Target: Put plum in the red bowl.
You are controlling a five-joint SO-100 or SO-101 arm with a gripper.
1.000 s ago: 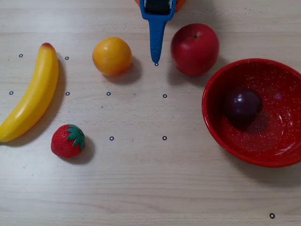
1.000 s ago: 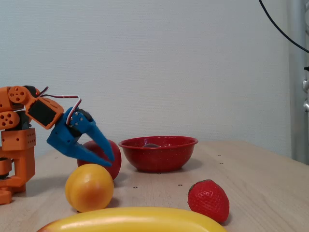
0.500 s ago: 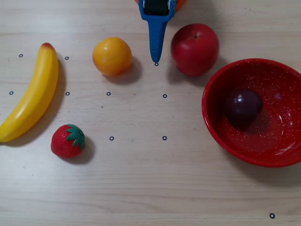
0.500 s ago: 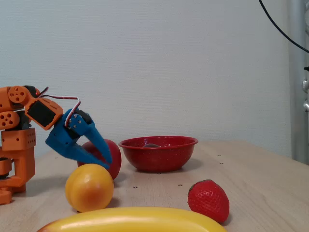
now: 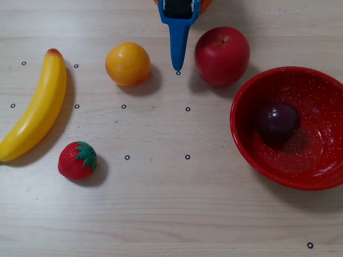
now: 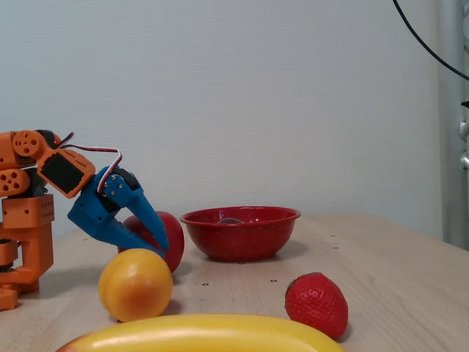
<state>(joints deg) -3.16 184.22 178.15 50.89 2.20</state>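
The dark purple plum (image 5: pixel 277 122) lies inside the red speckled bowl (image 5: pixel 321 176) at the right of the overhead view. In the fixed view only the plum's top (image 6: pixel 229 219) shows above the bowl's wall (image 6: pixel 242 238). My blue gripper (image 5: pixel 178 65) reaches in from the top edge and points down between the orange and the red apple, well to the left of the bowl. Its jaws are together and hold nothing. In the fixed view the gripper (image 6: pixel 156 245) hangs low, just behind the orange.
An orange (image 5: pixel 127 63) and a red apple (image 5: pixel 222 55) flank the gripper tip. A banana (image 5: pixel 35 107) lies at the left and a strawberry (image 5: pixel 77 160) below it. The orange arm base (image 6: pixel 26 220) stands at the left in the fixed view.
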